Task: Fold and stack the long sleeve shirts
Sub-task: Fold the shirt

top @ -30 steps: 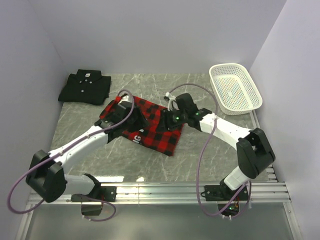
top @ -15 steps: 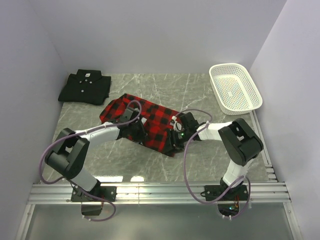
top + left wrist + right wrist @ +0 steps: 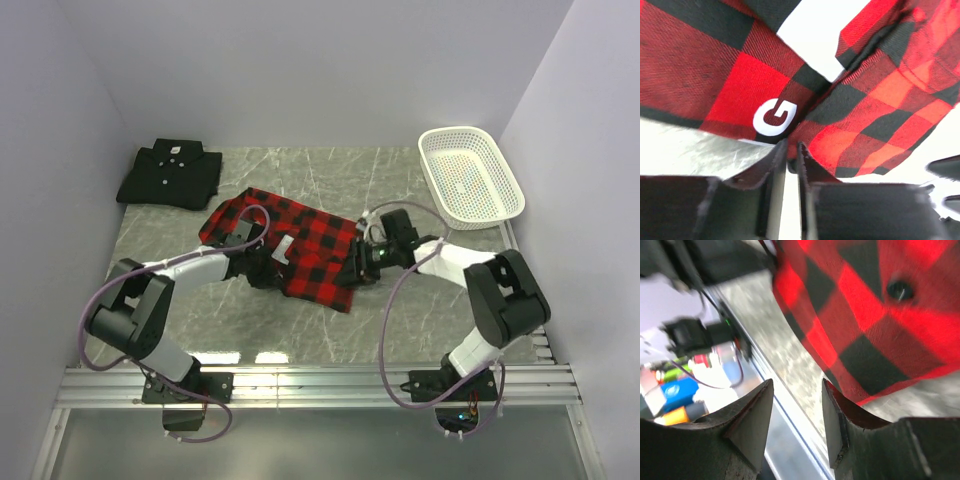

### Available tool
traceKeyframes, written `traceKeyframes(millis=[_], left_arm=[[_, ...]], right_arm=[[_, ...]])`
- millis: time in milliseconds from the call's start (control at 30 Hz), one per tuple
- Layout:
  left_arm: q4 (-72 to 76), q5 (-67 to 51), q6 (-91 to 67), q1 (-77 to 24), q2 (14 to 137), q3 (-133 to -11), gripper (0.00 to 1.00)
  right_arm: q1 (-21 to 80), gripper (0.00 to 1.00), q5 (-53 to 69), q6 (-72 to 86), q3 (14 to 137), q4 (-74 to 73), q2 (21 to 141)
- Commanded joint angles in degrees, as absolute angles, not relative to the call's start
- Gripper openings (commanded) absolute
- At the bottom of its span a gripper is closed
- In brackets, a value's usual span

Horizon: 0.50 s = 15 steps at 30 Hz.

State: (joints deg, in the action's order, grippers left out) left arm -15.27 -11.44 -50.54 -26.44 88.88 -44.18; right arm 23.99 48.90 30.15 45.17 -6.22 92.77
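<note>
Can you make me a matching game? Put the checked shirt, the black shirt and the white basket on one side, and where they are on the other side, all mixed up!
Things:
1. plaid shirt
2. black shirt
3. basket

Places:
A. far right corner
B. in the middle
C. far left corner, folded

Pairs: 1-B, 2-C, 3-A

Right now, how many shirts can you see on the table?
2. The plaid shirt lies spread in the middle between the arms. The black shirt sits folded at the far left corner. A third could be hidden underneath, but nothing suggests one.
</note>
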Motion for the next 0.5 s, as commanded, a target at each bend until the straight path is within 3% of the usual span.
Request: traceKeyframes(millis=[0, 467], left_arm=[[-17.3, -7.1, -47.3, -26.1, 84.4, -47.1, 0.22], [-17.4, -0.2, -44.3, -26.1, 76.9, -46.5, 0.3]], right_arm=[[18.1, 0.5, 46.3, 30.9, 49.4, -3.0, 88.6], [10.2, 0.49, 34.0, 52.6, 54.0, 25.9, 110.6]])
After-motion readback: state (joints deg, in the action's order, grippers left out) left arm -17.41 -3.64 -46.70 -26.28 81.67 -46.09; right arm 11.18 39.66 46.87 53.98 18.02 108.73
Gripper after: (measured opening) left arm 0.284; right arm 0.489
